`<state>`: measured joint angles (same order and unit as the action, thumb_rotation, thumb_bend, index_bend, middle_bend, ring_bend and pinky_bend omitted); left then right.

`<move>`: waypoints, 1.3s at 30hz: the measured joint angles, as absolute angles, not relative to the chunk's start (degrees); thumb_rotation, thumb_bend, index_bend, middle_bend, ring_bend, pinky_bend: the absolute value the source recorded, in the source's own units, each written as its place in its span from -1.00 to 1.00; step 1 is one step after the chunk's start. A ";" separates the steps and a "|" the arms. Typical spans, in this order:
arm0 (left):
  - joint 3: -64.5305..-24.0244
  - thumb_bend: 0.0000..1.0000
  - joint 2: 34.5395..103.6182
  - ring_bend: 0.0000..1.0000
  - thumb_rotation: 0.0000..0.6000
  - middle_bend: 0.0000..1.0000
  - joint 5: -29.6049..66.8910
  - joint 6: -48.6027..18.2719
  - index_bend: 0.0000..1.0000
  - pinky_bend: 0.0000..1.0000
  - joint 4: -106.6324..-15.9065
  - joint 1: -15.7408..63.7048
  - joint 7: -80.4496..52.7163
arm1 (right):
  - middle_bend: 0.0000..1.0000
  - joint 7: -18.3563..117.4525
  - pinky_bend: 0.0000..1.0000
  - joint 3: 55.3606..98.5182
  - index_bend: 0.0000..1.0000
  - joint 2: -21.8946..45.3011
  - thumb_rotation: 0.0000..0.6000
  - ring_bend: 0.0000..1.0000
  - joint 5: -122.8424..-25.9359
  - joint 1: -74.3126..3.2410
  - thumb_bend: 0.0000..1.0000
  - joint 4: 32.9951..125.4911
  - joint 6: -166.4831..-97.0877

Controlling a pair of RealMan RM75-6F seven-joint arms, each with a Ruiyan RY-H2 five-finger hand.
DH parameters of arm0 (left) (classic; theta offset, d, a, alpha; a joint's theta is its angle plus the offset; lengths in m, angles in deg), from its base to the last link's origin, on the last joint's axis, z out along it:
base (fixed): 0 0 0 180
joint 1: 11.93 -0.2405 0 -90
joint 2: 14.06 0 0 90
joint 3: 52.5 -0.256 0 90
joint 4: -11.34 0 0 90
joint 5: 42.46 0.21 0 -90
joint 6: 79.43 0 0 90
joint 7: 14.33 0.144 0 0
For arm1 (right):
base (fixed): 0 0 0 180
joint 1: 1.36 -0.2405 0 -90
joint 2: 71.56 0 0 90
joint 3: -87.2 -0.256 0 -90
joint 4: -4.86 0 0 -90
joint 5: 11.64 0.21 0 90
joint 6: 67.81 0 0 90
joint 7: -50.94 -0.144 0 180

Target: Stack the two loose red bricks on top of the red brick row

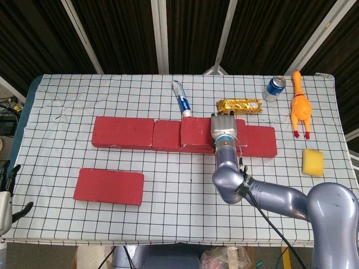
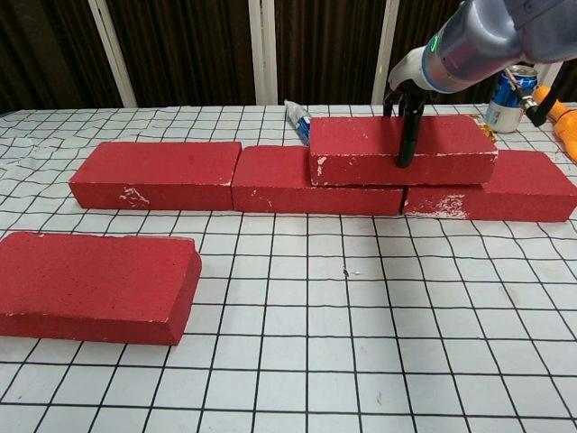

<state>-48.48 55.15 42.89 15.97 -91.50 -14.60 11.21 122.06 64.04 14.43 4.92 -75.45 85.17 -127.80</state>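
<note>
Gripping the stacked red brick across its width, the right hand has a dark thumb down the near face in the chest view, while its other fingers go over the far edge and are hidden. That brick rests on the row of three red bricks, straddling the seam between the middle and right ones. The second loose red brick lies flat on the checked white tablecloth, nearer the robot and well apart from the row. The white body and dark fingers of the left hand show at the head view's lower left edge, partly cut off; it is wide open and empty. A blue drink can is partly hidden behind the arm in the chest view.
</note>
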 measured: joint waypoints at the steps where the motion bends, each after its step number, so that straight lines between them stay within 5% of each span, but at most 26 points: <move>1: -48.49 -1.00 55.17 -0.96 1.00 -0.98 42.82 15.87 -0.72 -0.77 -91.50 -14.56 11.29 | -0.50 122.11 -1.00 64.07 -0.48 14.48 1.00 -0.67 4.91 -75.43 -0.62 85.07 -127.79; 39: -48.65 -1.00 54.78 -0.96 1.00 -0.98 42.64 16.15 -0.72 -0.77 -91.62 -14.68 10.91 | -0.77 123.60 -1.00 62.49 -0.53 15.33 1.00 -0.97 5.59 -75.62 -0.62 85.58 -131.18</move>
<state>-48.65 54.78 42.64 16.15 -91.62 -14.68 10.91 123.60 62.49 15.33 5.59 -75.62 85.58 -131.18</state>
